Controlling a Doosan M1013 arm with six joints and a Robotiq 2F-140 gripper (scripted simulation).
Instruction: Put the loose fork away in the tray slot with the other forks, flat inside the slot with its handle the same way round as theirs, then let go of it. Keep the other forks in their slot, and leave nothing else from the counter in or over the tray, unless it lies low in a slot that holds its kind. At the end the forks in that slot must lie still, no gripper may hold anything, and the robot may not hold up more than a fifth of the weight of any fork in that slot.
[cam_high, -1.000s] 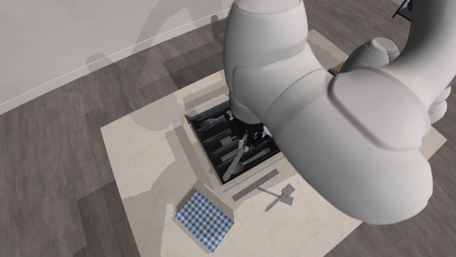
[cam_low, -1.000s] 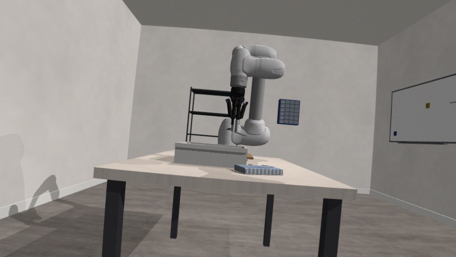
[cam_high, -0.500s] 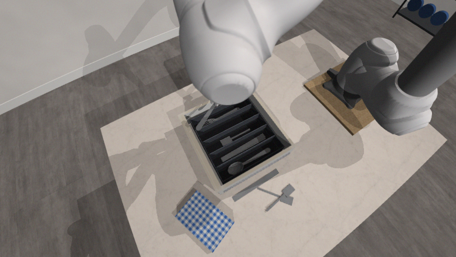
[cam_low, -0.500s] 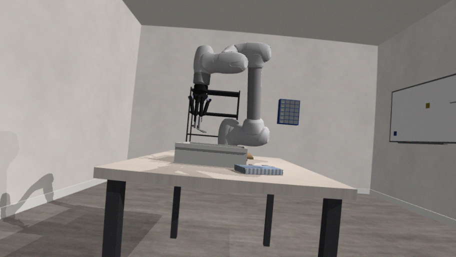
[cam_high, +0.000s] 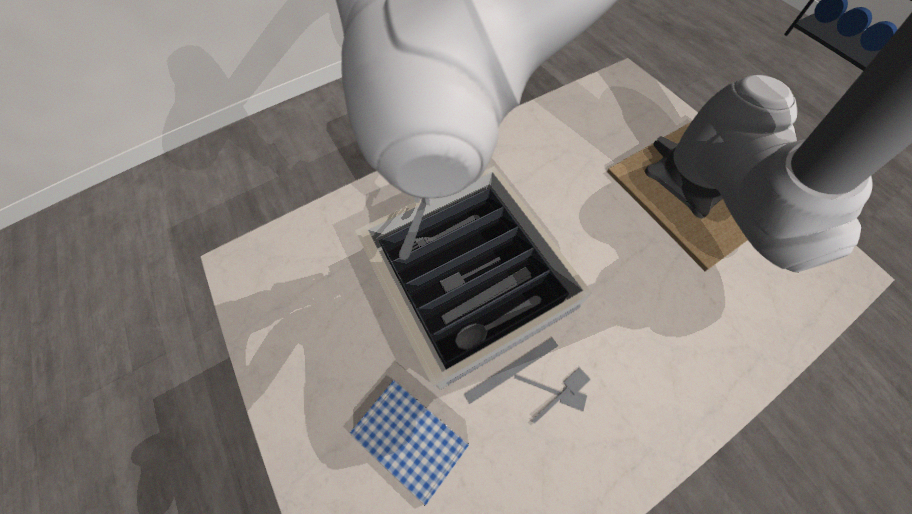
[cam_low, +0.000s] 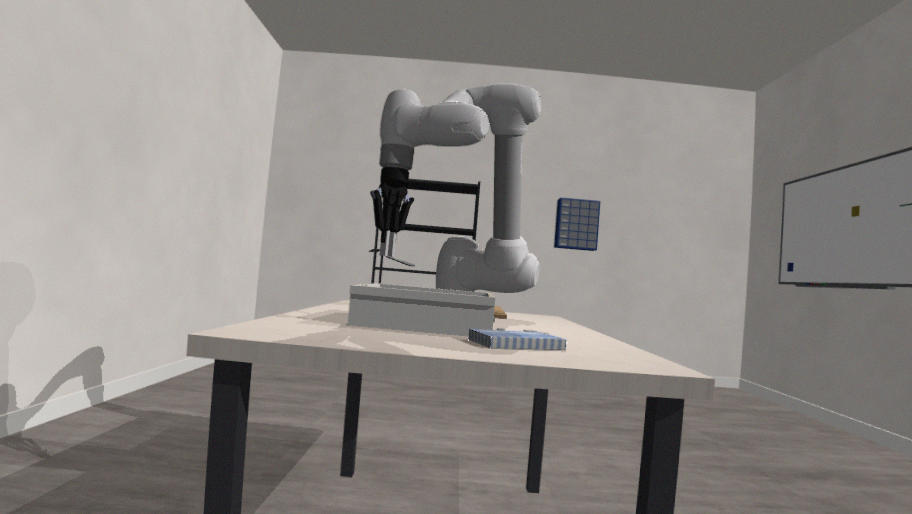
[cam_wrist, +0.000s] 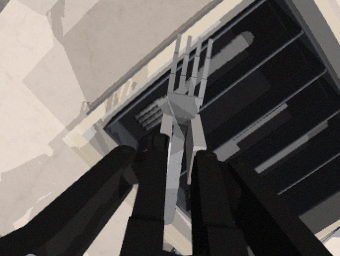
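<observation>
My gripper (cam_low: 387, 244) (cam_wrist: 179, 127) is shut on the loose fork's handle and holds the fork (cam_high: 409, 233) (cam_low: 398, 260) (cam_wrist: 186, 71) above the tray's far slot, tilted, with its tines pointing away from the fingers. In the top view the arm hides the gripper. The cutlery tray (cam_high: 544, 241) (cam_low: 415, 309) (cam_wrist: 310, 11) is dark with long parallel slots. Another fork (cam_high: 452, 228) (cam_wrist: 227, 52) lies flat in the far slot, below the held fork.
The other slots hold a spatula (cam_high: 461, 278), a knife (cam_high: 488, 293) and a spoon (cam_high: 496, 321). A loose knife (cam_high: 510, 370) and two spatulas (cam_high: 565, 389) lie in front of the tray. A blue checked cloth (cam_high: 408, 440) (cam_low: 517, 339) lies near the table's front. The robot base stands on a wooden board (cam_high: 680, 217).
</observation>
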